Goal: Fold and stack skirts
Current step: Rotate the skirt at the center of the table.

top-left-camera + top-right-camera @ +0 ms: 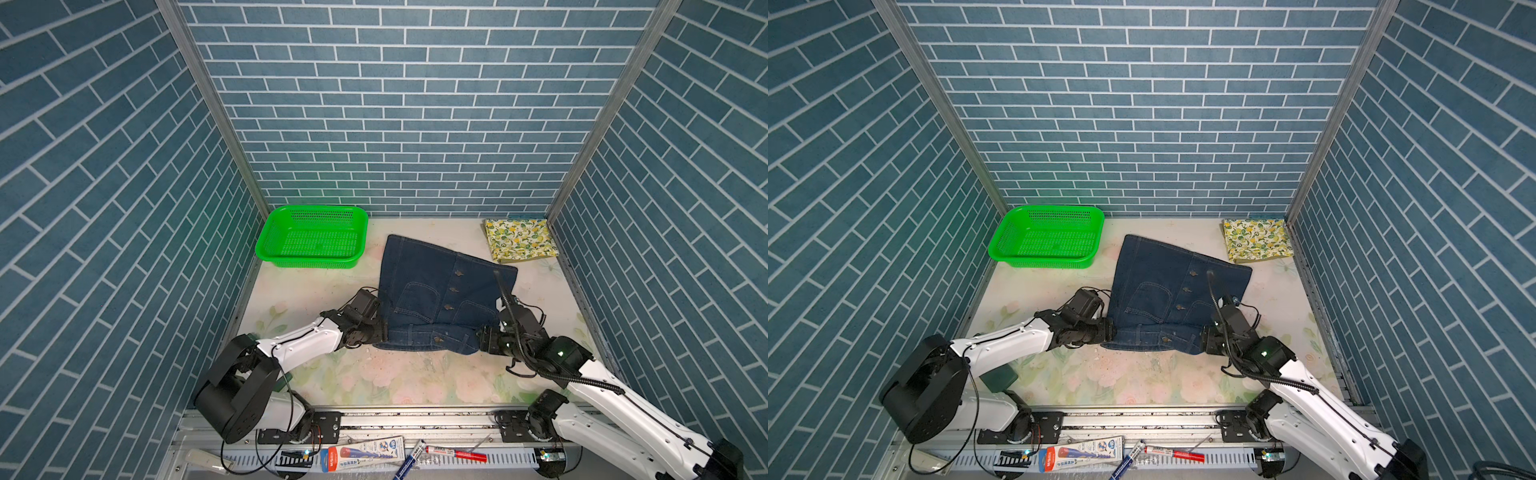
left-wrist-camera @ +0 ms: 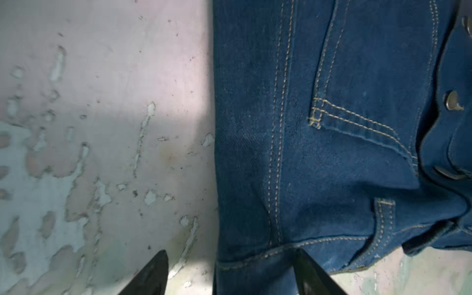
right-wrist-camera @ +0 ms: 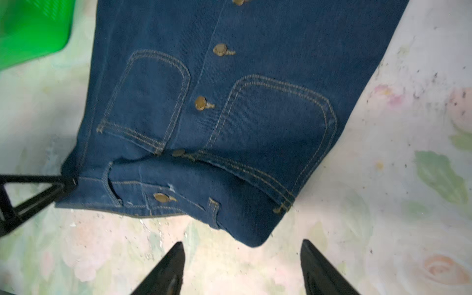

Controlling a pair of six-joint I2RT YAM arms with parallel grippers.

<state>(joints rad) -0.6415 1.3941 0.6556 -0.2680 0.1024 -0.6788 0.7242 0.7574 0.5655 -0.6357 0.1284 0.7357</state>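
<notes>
A blue brick-patterned enclosure point(image 1: 415, 104) is surrounding a worn floral-print counter point(image 1: 415, 382).

**Tool state.** The left tool point(image 2: 232, 275) is standing open. Its jaws are straddling the side edge of the dark navy denim button-front skirt point(image 1: 432, 286) at the waistband corner, one over bare counter and one over cloth. The right tool point(image 3: 241, 265) is also standing open and empty, just short of the opposite waistband corner, which is curling under itself.

**Workpiece.** The denim skirt is lying mid-counter with its buttons up, its waistband toward the arms and its hem toward the back wall. The waistband is bunching near its centre.

**Likely faults.**
- The left jaws may be closing on the upper layer only. The layers would then separate on lifting.
- The right tool may be pushing the rolled corner ahead of itself instead of taking it in, and so closing on nothing.
- If only one side is gripping, the lift would go skewed and the fold would land crooked.
- The hem's far corner is lying near the folded cream lemon-print skirt point(image 1: 519, 239) in the far right corner, with an olive-khaki cloth edge point(image 1: 528, 258) showing beneath it. A wide swing could drag that stack.
- The green plastic mesh basket point(image 1: 307, 262) is sitting near the other hem corner and could catch the cloth.
</notes>
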